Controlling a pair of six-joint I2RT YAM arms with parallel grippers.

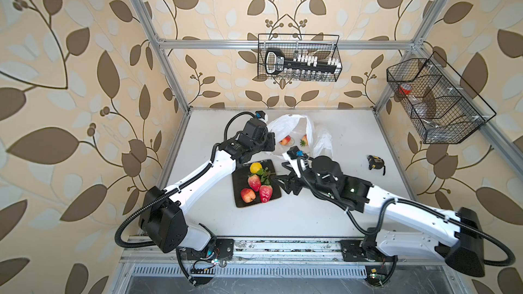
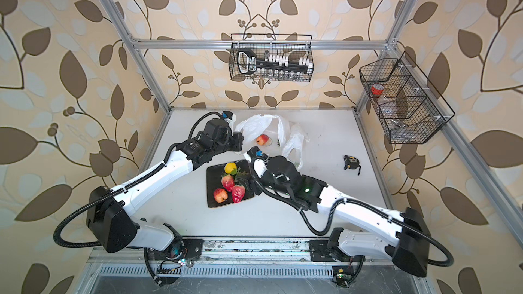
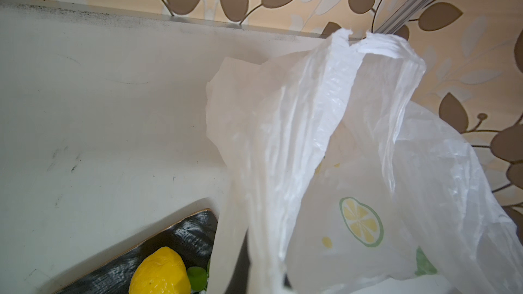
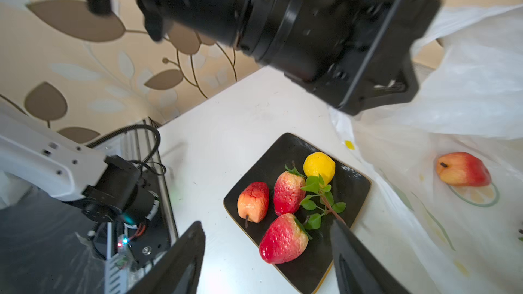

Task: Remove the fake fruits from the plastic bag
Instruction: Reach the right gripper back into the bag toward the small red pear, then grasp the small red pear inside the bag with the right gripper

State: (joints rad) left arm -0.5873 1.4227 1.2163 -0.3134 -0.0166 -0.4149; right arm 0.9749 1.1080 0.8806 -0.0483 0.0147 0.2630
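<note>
Crinkly white translucent plastic bag [image 3: 325, 137], printed with yellow-green citrus slices, hangs close before the left wrist camera, held up by one edge. The left gripper [image 1: 271, 144] is clamped tight on that edge at the bag's left side, over the far middle of the white table [image 1: 311, 216].

Inside the bag's open mouth lies a glossy red-and-yellow pear-shaped fake fruit [image 4: 462, 169]. Further right, in a top view, is a smaller reddish piece with a green bit [image 1: 304, 139].

Just near-left of the bag sits a black square plate [image 4: 352, 185]. It carries:
- a small yellow round fruit [image 4: 319, 165] at its far corner
- a red bumpy strawberry-shaped fruit [image 4: 287, 193]
- a second strawberry-shaped fruit [image 4: 283, 238], nearer
- an orange-red pear-shaped fruit [image 4: 253, 202] on the left
- a green leafy sprig [image 4: 317, 196] lying across the middle

The right gripper [image 4: 267, 224] hovers at the plate's right edge, fingers spread wide with nothing clasped between them. The sprig's stem end lies well below the fingertips.

Well to the right on the table lies a black-and-yellow tape measure [image 1: 376, 162].
</note>
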